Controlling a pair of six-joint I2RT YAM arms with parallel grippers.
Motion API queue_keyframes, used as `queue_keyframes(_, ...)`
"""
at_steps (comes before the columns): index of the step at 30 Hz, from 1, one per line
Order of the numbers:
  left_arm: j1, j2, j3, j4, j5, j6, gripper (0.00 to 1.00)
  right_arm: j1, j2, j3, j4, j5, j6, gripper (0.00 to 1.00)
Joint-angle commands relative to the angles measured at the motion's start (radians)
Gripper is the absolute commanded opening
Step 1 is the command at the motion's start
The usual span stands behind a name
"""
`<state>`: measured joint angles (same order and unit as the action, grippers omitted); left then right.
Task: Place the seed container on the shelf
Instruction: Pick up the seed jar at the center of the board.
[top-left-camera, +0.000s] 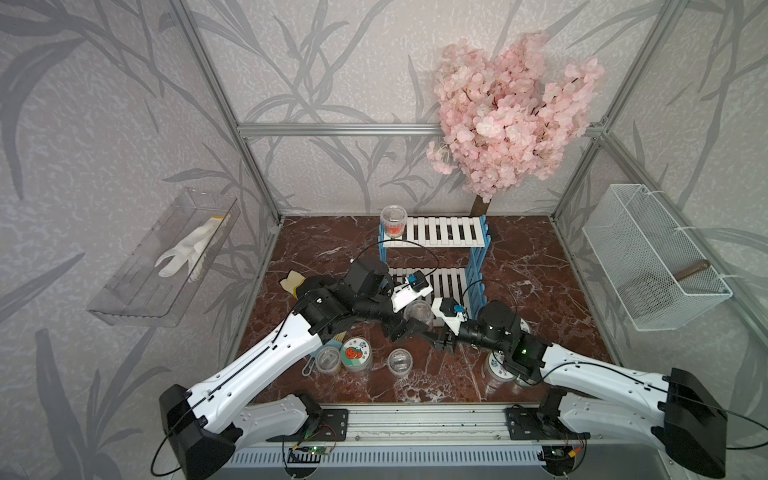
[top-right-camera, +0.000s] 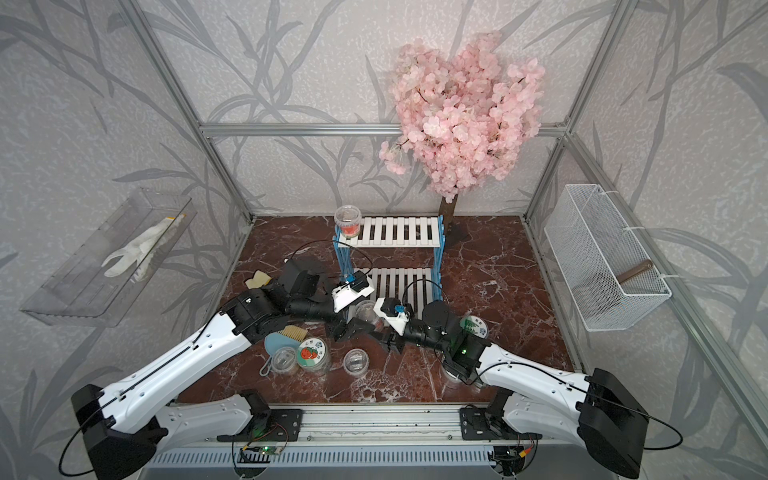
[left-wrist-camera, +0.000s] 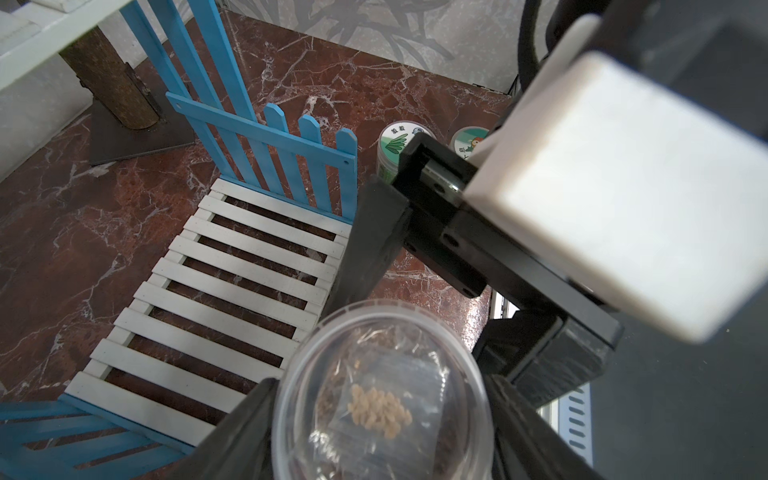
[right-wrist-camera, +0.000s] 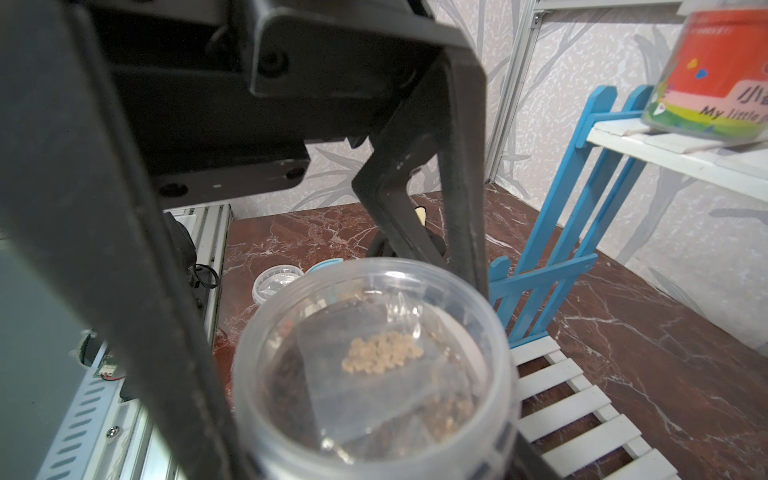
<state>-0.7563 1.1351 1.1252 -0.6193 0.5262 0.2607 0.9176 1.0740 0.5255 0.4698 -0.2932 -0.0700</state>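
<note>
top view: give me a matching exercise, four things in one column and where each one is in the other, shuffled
Things
1. white glove
2. red-labelled jar
3. seed container
4. brown wooden handle

Places
A. in the white wire basket
B. on the shelf, top board
C. in the clear wall tray
D. gripped by the left pincer and right pincer

Pairs: 1-C, 2-B, 3-D, 4-A

Even, soft light — top views bow at edges, wrist foregrounds blurred
</note>
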Motion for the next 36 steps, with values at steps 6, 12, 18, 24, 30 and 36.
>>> queue_keyframes(6, 0.003, 0.01, 0.027, -0.002, 0.014, 0.015, 0.8, -0.001, 0.001, 0.027, 0.027, -0.008, 0.028, 0.63)
queue_keyframes(12, 0.003, 0.006, 0.029, 0.02, 0.009, 0.004, 0.89, 0.0, 0.0, 0.025, 0.03, -0.002, 0.033, 0.62)
queue_keyframes(18, 0.003, -0.028, 0.01, 0.079, -0.022, -0.028, 1.0, -0.001, -0.003, 0.009, 0.045, 0.027, 0.041, 0.62)
queue_keyframes(24, 0.004, -0.12, -0.046, 0.213, -0.144, -0.111, 1.0, -0.001, -0.019, -0.013, 0.087, 0.092, 0.066, 0.63)
queue_keyframes(30, 0.013, -0.235, -0.127, 0.35, -0.369, -0.207, 1.0, -0.047, -0.055, 0.006, 0.079, 0.17, 0.117, 0.63)
queue_keyframes(36, 0.045, -0.302, -0.195, 0.371, -0.593, -0.295, 1.0, -0.071, -0.071, 0.065, 0.049, 0.234, 0.144, 0.62)
